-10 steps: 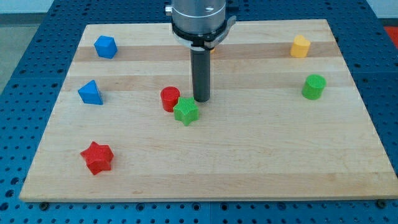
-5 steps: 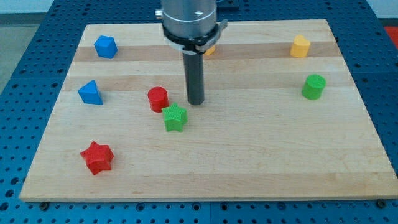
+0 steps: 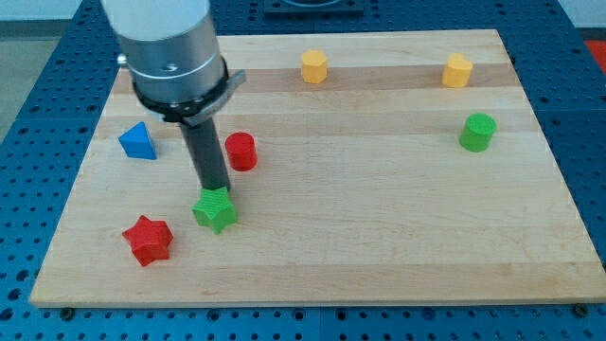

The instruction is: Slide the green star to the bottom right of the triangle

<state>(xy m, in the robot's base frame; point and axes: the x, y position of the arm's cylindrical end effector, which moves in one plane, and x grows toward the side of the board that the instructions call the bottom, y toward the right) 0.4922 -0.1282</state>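
Observation:
The green star [image 3: 216, 210] lies on the wooden board at lower left of centre. My tip [image 3: 217, 188] stands right at the star's upper edge, touching it. The blue triangle [image 3: 137, 141] sits near the board's left side, up and to the left of the star. The rod and arm head rise toward the view's top left and hide the board's upper left corner.
A red cylinder [image 3: 240, 151] stands just right of the rod. A red star [image 3: 148, 240] lies left of the green star. A yellow block [image 3: 314, 66] and another yellow block [image 3: 457, 70] sit near the top edge. A green cylinder [image 3: 478, 132] is at right.
My tip has moved left and down, pushing the green star down-left toward the red star. The red cylinder shifted slightly left earlier. The arm head now hides the blue block at top left.

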